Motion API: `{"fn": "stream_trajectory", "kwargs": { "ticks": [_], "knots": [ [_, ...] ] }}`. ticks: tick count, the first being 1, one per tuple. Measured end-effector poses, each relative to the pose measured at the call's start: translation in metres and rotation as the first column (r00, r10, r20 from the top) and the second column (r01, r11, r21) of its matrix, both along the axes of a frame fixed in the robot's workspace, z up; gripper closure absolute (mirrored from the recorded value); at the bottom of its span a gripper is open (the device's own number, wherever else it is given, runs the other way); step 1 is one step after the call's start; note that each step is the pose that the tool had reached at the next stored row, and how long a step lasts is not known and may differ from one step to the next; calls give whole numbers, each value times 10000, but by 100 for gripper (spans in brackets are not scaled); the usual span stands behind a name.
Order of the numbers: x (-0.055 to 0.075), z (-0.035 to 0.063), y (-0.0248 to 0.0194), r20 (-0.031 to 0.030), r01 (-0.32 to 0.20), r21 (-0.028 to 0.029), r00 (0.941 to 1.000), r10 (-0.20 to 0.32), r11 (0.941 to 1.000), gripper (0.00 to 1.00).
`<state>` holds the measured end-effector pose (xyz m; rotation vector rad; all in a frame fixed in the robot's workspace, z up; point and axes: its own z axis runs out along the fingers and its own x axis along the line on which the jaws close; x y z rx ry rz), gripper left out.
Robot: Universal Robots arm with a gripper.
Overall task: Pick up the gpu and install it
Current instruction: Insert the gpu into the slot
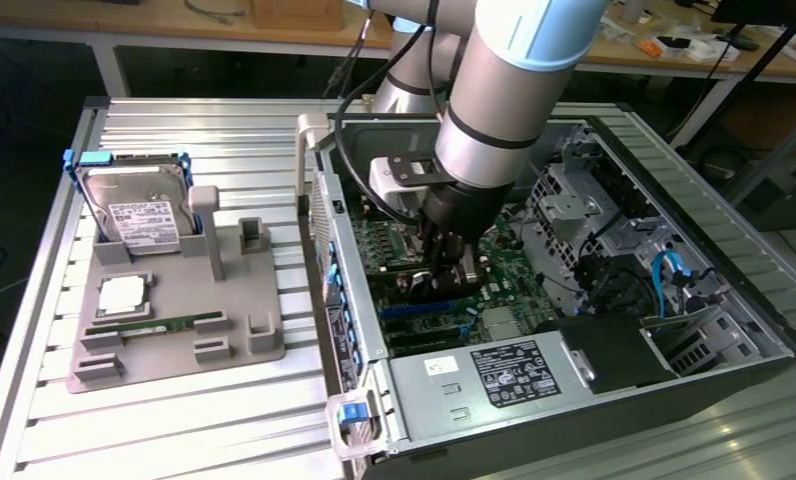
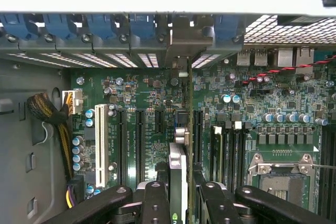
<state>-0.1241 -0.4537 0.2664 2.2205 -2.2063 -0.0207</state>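
Two fingers (image 2: 156,203) clamp the gpu (image 2: 177,167) edge-on between them; it stands upright over the motherboard (image 2: 136,94).

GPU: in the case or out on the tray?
In the case. The gpu stands edge-on in the gripper, over the motherboard slots. Seated or not: cannot tell.

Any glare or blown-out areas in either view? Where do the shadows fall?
Exterior view: daylight glares off the ribbed table and the arm's silver shell; the motherboard under the arm sits in shadow. Wrist view: the band beyond the case's rear wall is blown out white; the motherboard is evenly lit, the gpu gleams along its metal edge between the fingers.
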Motion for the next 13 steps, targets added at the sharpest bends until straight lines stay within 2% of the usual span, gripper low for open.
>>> {"fn": "stream_trajectory", "kwargs": {
  "ticks": [13],
  "knots": [
    [0, -19, 0, 0, 0, 1, 10000, 0, 10000, 72]
  ]
}}
